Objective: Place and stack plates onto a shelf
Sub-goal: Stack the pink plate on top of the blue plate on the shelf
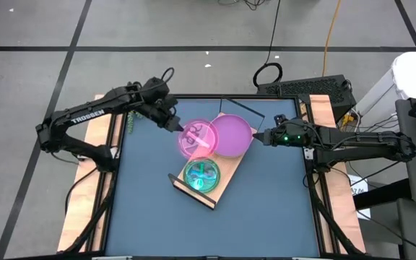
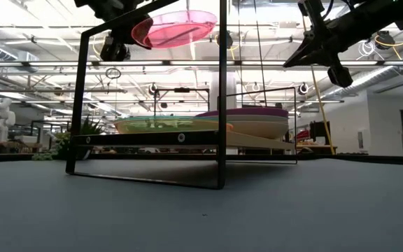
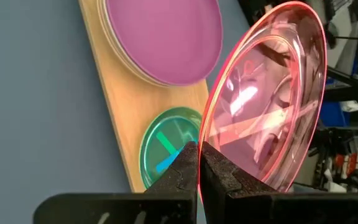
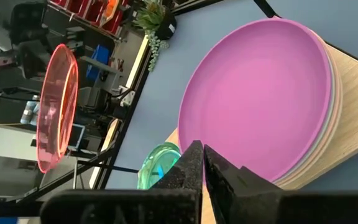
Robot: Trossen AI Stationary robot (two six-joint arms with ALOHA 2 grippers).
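- Nearest the low camera: shelf (image 2: 152, 138), loaded with two stacks, purple plate (image 1: 231, 134) topping the large one, green plate (image 1: 202, 175) the small.
- Left gripper (image 1: 182, 129) clenched on pink plate (image 1: 197, 137), aloft over shelf, not yet stacked.
- Right gripper (image 1: 255, 136) closed, empty, beside purple plate.

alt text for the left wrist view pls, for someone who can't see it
The left gripper is shut on the rim of a clear pink plate, held up on edge. Past it, a light wooden shelf lies on the dark table, carrying a purple plate on top of a stack and a green plate beside it.
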